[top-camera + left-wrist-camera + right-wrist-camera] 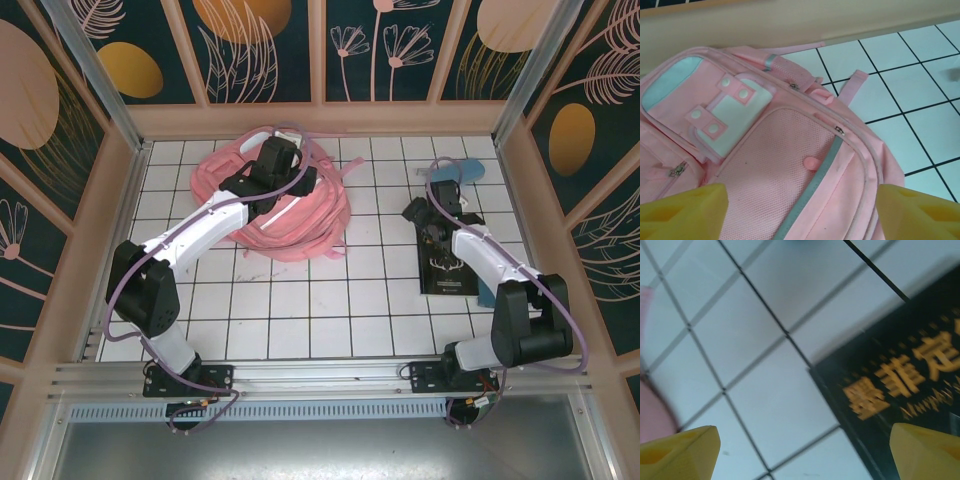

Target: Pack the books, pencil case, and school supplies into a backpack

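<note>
White tiles ruled in black cover the counter [300, 300], with flowered panels walling it round. Nearest, on the right, the black booklet [447, 272] lies flat, its long axis running near to far with a slight lean. Its far end is tucked under the right hand [800, 450]. The wrist view catches just one corner of the booklet, its gold lettering blurred but readable. That hand hangs released, yellow fingertips [680, 450] wide apart over bare tile and the booklet's corner, gripping nothing. Further out on the left, the pink backpack [300, 232] sprawls front-up in a rumpled heap, so its long axis is hard to call from above, and the left arm crosses its middle. The left hand [800, 215] hovers over the mesh front pocket, spread wide and empty. Far right, just beyond the right hand, the light blue pencil case [468, 170] lies crosswise, partly covered by that hand and its cable.
</note>
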You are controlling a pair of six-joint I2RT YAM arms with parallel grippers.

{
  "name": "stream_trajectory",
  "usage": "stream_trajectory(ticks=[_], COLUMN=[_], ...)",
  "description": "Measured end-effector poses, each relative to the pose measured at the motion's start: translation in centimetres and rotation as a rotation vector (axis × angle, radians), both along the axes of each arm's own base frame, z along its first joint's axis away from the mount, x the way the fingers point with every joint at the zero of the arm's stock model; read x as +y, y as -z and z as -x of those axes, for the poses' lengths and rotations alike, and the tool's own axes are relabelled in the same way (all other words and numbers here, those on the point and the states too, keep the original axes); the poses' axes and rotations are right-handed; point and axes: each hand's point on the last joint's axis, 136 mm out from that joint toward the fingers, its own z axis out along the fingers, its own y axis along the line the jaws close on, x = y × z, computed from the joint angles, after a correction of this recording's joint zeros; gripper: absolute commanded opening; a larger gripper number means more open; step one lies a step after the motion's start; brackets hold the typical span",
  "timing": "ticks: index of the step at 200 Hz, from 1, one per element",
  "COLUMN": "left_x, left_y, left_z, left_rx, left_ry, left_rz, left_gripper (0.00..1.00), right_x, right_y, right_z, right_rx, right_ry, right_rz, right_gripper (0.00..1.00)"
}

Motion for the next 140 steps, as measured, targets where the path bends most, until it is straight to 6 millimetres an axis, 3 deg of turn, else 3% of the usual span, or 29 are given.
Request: stream_trajectory(ticks=[28,79,110,140], left_x=[0.0,0.3,0.2,0.0], left_y=[-0.1,-0.7,-1.0,-1.1], left_z=[-0.1,-0.6,-0.8,-0.8], left_rx=[0.004,-0.02,-0.034,-0.029], left_ry=[-0.028,-0.067,-0.07,-0.065], left_rz=[0.035,0.059,0.068,0.086], left_gripper=[0.9,0.98,0.98,0.98], right_x=[-0.6,0.0,1.1,4.1], right_y=[2.7,6.2,6.5,6.2], right_z=[2.7,5.0,4.5,2.5], right_rx=[0.119,0.243,0.232,0.18], right_ry=[0.006,0.003,0.007,-0.003], right_rz=[0.025,-0.018,-0.043,-0.116], right_gripper=[0.89,0.88,0.88,0.87])
